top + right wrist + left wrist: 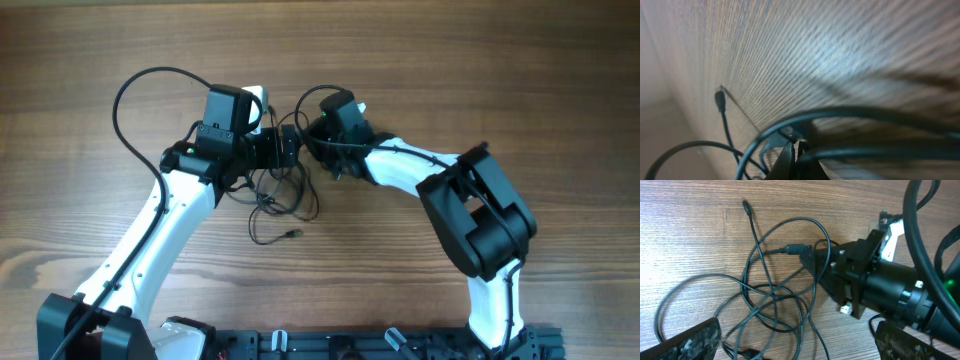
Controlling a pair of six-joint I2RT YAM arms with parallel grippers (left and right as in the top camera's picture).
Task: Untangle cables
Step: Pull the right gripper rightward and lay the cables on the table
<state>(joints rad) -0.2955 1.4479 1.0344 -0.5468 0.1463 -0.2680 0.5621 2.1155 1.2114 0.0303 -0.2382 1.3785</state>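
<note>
The thin black cables (281,194) lie as tangled loose loops on the wooden table between the two grippers. In the left wrist view the loops (771,297) cross several times; one free plug end (746,205) points away. My left gripper (795,345) is open, fingers wide apart well above the loops; it also shows in the overhead view (272,150). My right gripper (308,142) is low at the top of the tangle. Its jaws (796,150) are shut on a cable near a black plug (796,248). Another plug end (294,234) lies nearer me.
The thicker black arm cable (135,85) arcs over the table left of the left wrist. Another thick arm cable (912,240) hangs across the right side of the left wrist view. The bare wooden table (500,70) extends all round.
</note>
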